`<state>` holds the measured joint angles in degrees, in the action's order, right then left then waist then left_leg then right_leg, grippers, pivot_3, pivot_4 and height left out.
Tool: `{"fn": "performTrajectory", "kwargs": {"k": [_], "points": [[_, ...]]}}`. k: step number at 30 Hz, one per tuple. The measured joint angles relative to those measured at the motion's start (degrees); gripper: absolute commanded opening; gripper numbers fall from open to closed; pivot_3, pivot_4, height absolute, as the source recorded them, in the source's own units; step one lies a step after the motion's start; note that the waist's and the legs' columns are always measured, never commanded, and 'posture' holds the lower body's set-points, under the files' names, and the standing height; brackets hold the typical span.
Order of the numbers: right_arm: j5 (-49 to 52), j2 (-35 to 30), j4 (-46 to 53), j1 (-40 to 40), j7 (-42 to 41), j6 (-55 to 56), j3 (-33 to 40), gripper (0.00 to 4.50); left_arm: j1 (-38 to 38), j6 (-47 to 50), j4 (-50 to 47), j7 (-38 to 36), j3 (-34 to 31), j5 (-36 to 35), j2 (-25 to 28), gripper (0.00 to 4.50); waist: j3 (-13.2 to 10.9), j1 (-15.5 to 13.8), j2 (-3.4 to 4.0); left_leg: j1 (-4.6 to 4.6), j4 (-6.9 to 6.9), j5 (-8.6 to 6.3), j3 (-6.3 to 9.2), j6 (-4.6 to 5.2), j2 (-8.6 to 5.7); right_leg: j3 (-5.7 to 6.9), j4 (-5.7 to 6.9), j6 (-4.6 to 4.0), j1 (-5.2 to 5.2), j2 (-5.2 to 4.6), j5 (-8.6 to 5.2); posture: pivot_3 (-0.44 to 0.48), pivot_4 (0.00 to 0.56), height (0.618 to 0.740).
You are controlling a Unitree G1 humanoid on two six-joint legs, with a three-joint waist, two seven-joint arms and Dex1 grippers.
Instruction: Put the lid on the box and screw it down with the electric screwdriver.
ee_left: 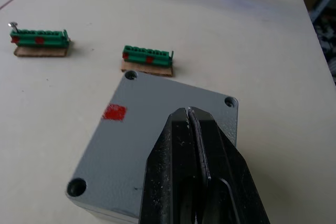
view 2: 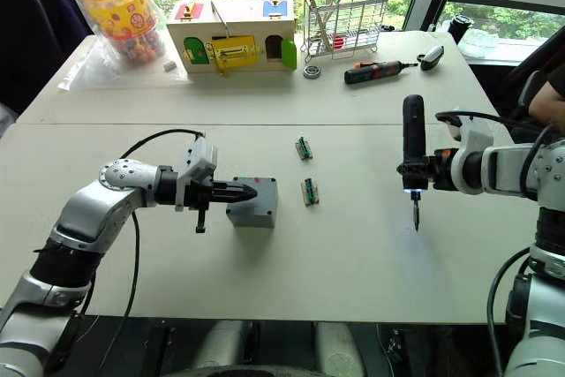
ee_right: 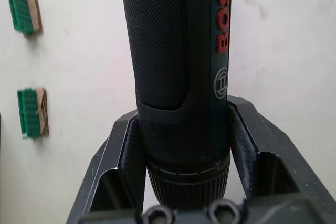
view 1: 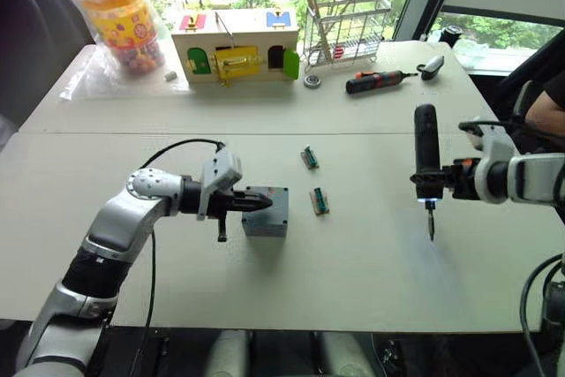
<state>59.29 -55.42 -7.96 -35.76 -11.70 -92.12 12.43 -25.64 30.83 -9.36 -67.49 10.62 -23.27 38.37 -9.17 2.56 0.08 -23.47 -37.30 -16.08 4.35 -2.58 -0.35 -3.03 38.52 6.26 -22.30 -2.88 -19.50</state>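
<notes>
Left gripper (ee_left: 190, 116), fingers pressed together, hovers just above the lid (ee_left: 157, 145); right gripper (view 1: 439, 181) clamps the electric screwdriver (view 1: 426, 152) upright over the worktop (view 1: 371, 253).

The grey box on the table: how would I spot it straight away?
Find the left gripper at the near left of the table; its shut fingers hover over the box. It is a plain grey block, unlike the two small green pieces beside it.
</notes>
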Motion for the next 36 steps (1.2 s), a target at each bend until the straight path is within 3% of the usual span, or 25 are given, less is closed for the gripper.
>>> {"fn": "performTrajectory", "kwargs": {"k": [12, 16, 19, 27, 33, 36], "points": [[2.7, -1.7, -15.1, -5.8, 0.2, 0.0, -9.6, 1.77, 2.6, 0.2, -0.6, 2.4, -2.3, -1.0, 0.5, 0.00, 0.0, -0.3, -0.03, -0.01, -0.06, 0.00, 0.01, 0.00, 0.00, 0.01, 0.01, 0.01, 0.02, 0.02, 0.00, 0.000, 0.150, 0.740], [2.6, -1.7, -15.3, -7.2, -0.5, 0.0, -11.2, 3.63, 2.7, 0.1, -0.1, 2.9, -3.1, -1.0, 1.0, 0.00, 0.0, -0.3, -0.03, 0.00, -0.08, 0.00, 0.01, 0.00, 0.00, 0.01, 0.02, 0.01, 0.03, 0.03, 0.00, 0.000, 0.150, 0.740], [2.3, -1.7, -14.2, -7.4, -1.2, 0.0, -11.5, 4.48, 2.7, -0.2, 0.9, 3.0, -3.3, -1.0, 1.0, 0.00, 0.0, -0.3, -0.03, 0.01, -0.09, 0.00, 0.02, 0.00, 0.00, 0.01, 0.02, 0.01, 0.06, 0.03, 0.00, 0.000, 0.150, 0.740], [-5.5, -2.0, -4.1, -7.5, -5.7, 2.8, -11.5, 4.48, -0.3, -2.6, 8.7, 3.3, -5.6, 0.0, 2.3, 0.00, 0.0, -0.3, -0.03, 0.01, -0.12, 0.00, 0.02, 0.00, -0.01, 0.01, 0.11, 0.01, -0.01, 0.03, 0.00, 0.000, 0.150, 0.740], [-10.2, -6.7, 10.0, -6.8, -17.5, 14.0, -12.6, 4.48, -2.6, -2.8, 15.2, 2.9, -7.2, 0.3, 2.8, 0.00, 0.0, -0.2, -0.02, 0.00, -0.07, 0.00, 0.04, 0.00, 0.00, 0.02, 0.11, 0.02, -0.06, 0.04, 0.00, 0.000, 0.150, 0.740], [-13.6, -8.8, 18.5, -2.8, -22.9, 20.9, -14.4, 4.48, -2.6, -3.4, 16.6, 2.5, -6.8, 1.3, 2.6, 0.00, 0.0, -0.2, -0.03, 0.00, -0.09, 0.00, 0.06, 0.00, 0.00, 0.03, 0.11, 0.02, -0.05, 0.04, 0.00, 0.000, 0.150, 0.740]]}}
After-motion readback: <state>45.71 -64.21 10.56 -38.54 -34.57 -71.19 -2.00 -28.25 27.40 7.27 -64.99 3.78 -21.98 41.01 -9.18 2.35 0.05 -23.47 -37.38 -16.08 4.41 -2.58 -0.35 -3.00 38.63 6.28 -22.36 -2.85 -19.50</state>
